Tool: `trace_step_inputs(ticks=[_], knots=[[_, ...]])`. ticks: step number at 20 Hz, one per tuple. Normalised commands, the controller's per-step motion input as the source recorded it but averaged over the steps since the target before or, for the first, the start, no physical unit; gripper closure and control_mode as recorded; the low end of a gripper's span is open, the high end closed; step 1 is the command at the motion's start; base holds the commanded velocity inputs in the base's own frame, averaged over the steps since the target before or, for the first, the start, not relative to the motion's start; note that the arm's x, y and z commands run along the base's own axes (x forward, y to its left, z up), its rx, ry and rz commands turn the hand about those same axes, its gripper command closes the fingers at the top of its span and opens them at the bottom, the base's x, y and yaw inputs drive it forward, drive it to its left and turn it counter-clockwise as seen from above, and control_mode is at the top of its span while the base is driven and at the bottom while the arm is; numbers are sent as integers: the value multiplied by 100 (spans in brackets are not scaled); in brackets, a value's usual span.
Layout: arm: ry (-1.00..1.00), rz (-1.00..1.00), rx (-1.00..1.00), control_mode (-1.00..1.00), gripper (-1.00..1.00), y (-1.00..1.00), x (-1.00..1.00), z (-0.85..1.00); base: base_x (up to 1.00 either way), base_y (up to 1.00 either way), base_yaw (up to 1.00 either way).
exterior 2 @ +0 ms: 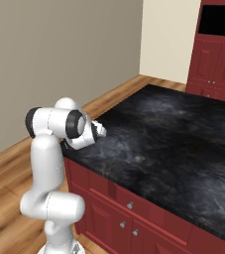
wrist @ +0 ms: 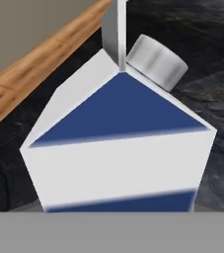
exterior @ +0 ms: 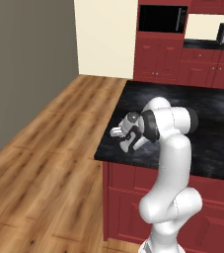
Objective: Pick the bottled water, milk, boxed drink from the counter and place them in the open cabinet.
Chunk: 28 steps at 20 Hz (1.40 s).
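Although the milk (wrist: 118, 143) looms close in the hand view, its base is cut off at the lower edge, so its footing on the counter (wrist: 207, 59) cannot be confirmed there. That view shows a white gable-top carton with a blue upper face, a white band and a blue strip below, a grey round cap (wrist: 157, 62) beside the top seam, and black marbled stone behind. Neither fingertip is visible in it, and whether the gripper is spread, closed or clamped on the carton cannot be told. From the left base view the gripper (exterior: 119, 133) sits at the near left corner of the counter (exterior: 182, 104), low over the stone, with the wrist and forearm covering whatever lies beside it; a pale shape at the fingers is too small to identify. From the right base view the hand (exterior 2: 96, 130) is largely masked by the arm's own dark joint, with just a pale tip projecting over the counter edge (exterior 2: 158, 144). Across the room, a dark recess (exterior: 162, 19) appears above red panelled doors (exterior: 158, 59); the right base view crops it at the right edge. Wooden flooring (exterior: 44, 163) runs left of the counter.
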Motion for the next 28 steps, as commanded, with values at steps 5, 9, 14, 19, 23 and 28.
trace_step_inputs(ticks=[5,9,14,19,23,28], knots=[[2,-3,0,-100,100,0,13,-1,0,0,0],[-2,0,0,-100,100,0,-6,0,0,0,0],[-16,0,0,-100,100,0,-44,47,0,0,0],[-6,0,1,-100,100,3,-69,71,0,0,0],[0,0,1,-100,100,13,-86,64,0,0,0],[0,0,2,-100,100,11,-82,70,0,0,0]])
